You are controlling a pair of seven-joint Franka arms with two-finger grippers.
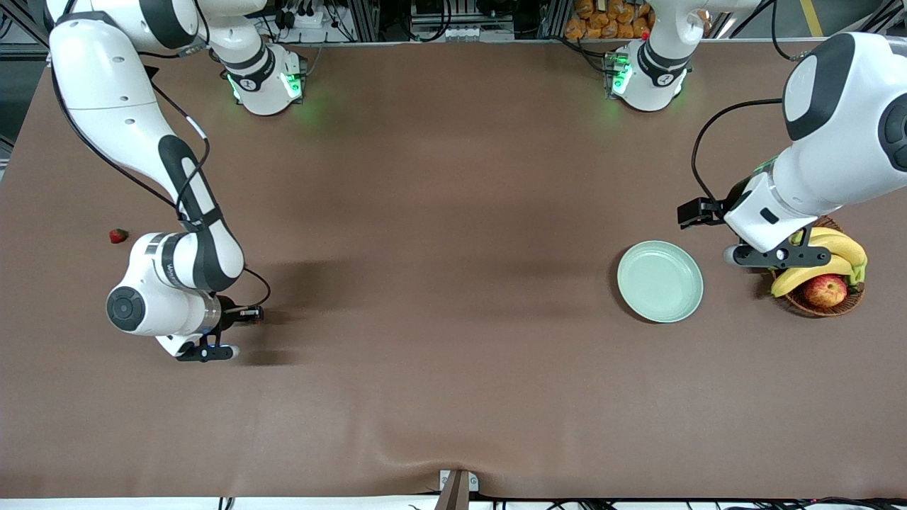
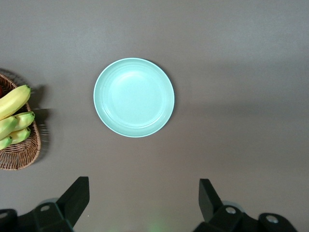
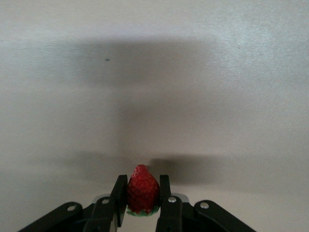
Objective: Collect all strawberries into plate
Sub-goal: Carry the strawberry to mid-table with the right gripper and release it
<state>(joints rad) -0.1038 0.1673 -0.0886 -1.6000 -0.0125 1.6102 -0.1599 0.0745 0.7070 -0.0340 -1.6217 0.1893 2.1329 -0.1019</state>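
Right gripper (image 3: pixel 141 205), low over the tablecloth (image 1: pixel 439 297) at my right arm's end: fingers (image 3: pixel 119 198) pinched in on a strawberry (image 3: pixel 142 195), one on each side, red tip poking out from between them, green cap tucked back toward the palm. In the front view the berry itself is hidden by the wrist; only the gripper (image 1: pixel 223 333) shows, above its own shadow on the bare cloth.

Farther from the front camera than that gripper, near the table edge at the same end: a second strawberry (image 1: pixel 118 235), lying loose on the cloth, touching nothing. A third I cannot find in any view.

Toward my left arm's end: plate (image 1: pixel 660 281), pale green, flat on the cloth, nothing in it. The left wrist view looks straight down on it (image 2: pixel 133 97), with its dish bare.

Just beside the plate, closer to the table end: wicker basket (image 1: pixel 829 301) with bananas (image 1: pixel 825 258) and an apple (image 1: pixel 825 290).

Left gripper (image 2: pixel 145 200) waits up in the air over bare cloth by the plate, fingers spread wide, nothing between them; it shows in the front view (image 1: pixel 769 256) too.
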